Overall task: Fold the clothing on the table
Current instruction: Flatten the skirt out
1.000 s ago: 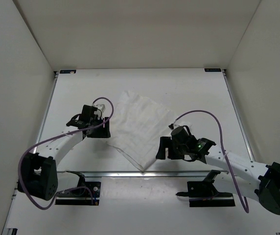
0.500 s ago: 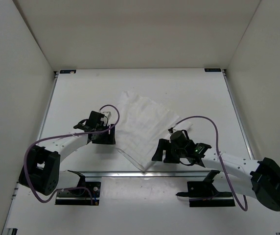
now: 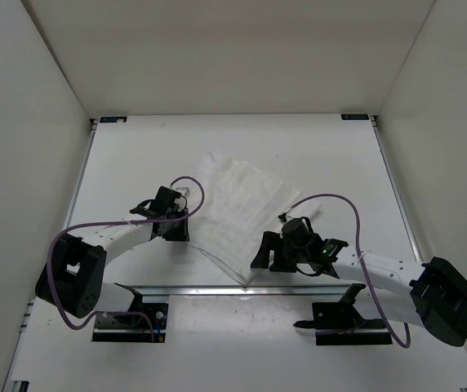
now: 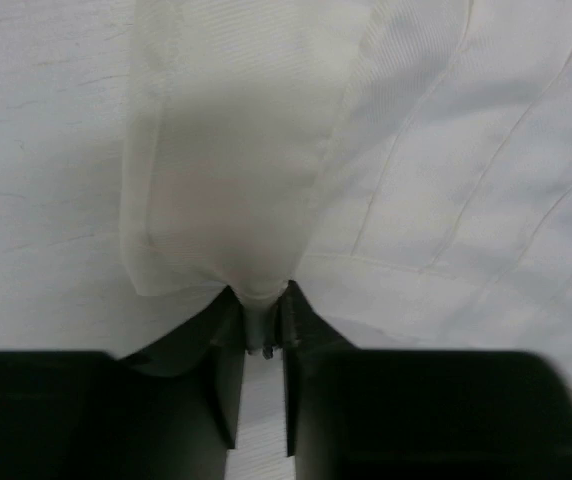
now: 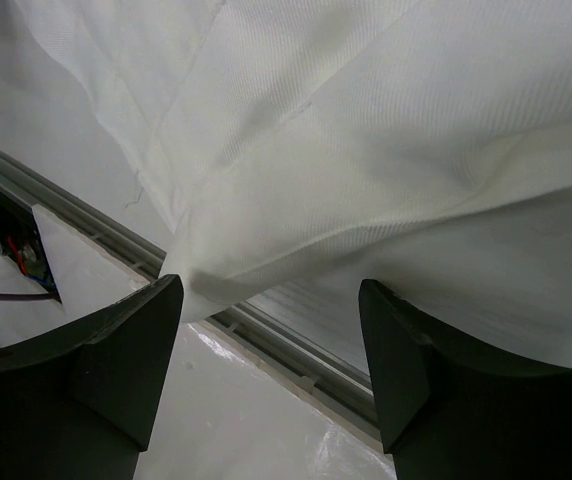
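The clothing (image 3: pixel 235 206) lies spread as a wrinkled diamond on the tabletop (image 3: pixel 323 155), between the two hands. Its near corner reaches the metal rail (image 3: pixel 315 287) along the tabletop's near edge.

The left hand (image 4: pixel 263 335) sits at the cloth's left edge with its fingers pressed nearly together, pinching a narrow fold of the fabric. From the fingertips the pinched cloth widens into a raised flap straight ahead of the hand. The rest of the cloth lies flat and creased ahead and to the hand's right.

The right hand (image 5: pixel 269 292) is at the cloth's near right edge, close to that near corner. Its fingers are spread wide and clamp nothing. The fabric fills the view just ahead of the fingertips, and a folded point of it dips toward the gap, close to the finger (image 5: pixel 116 370) on the left of the wrist view. I cannot tell whether cloth and finger touch. The rail runs below the open fingers.
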